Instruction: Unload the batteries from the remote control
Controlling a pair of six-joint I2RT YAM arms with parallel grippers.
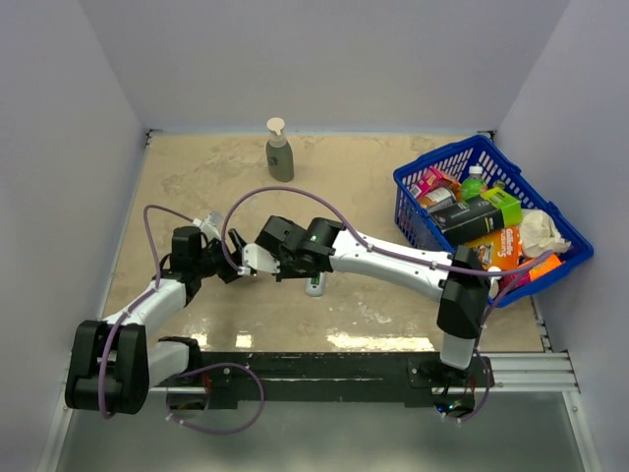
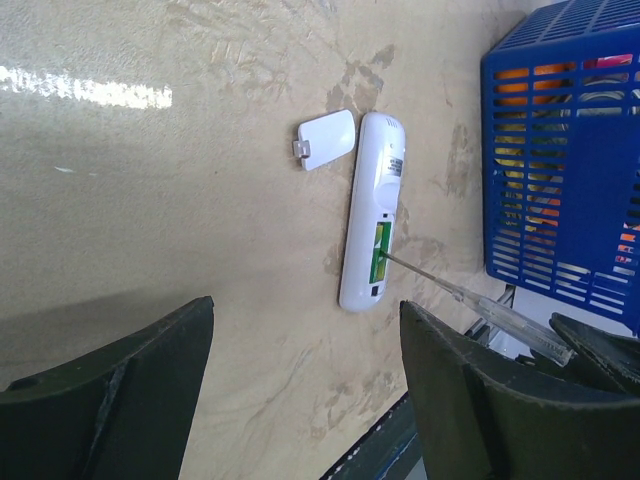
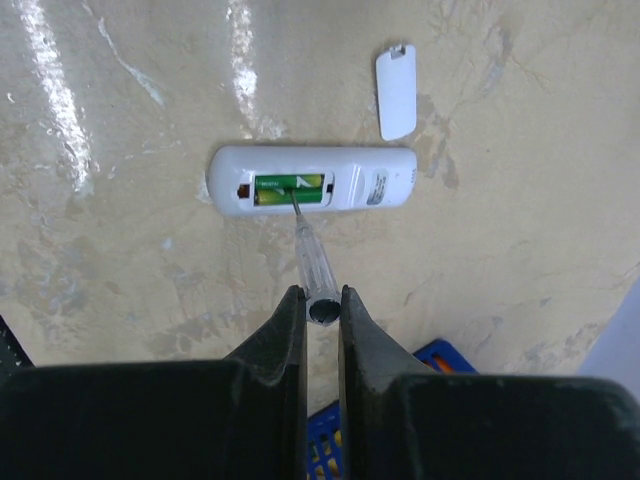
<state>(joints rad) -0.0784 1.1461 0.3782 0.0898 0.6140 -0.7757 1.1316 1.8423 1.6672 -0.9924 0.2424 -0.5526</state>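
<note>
Right wrist view first: the right gripper is pinched tight on the clear handle of a thin stick. The stick's grey tip reaches into the open recess of the remote control, right against the green batteries. The batteries sit in that recess, and the white print on them is too small to read. A small label on the remote beside the recess is just as illegible. The white cover lies flat on the tabletop, close to the remote's other end but apart from it.

Over to the left wrist view: the left gripper stands spread wide with nothing between its fingers, over bare tabletop just short of the remote. The remote lies battery side up, green showing, with the stick tip poked in from the right. Its grey sticker is blurred. The blue basket fills the upper right.

Top view now: the remote is mostly hidden under the right arm, with a white end peeking out about mid-tabletop, nearer the near edge than the far one. The basket sits at the right edge, packed with colourful packages whose labels cannot be read at this size. A soap pump bottle stands by the far edge, its brand unreadable
</note>
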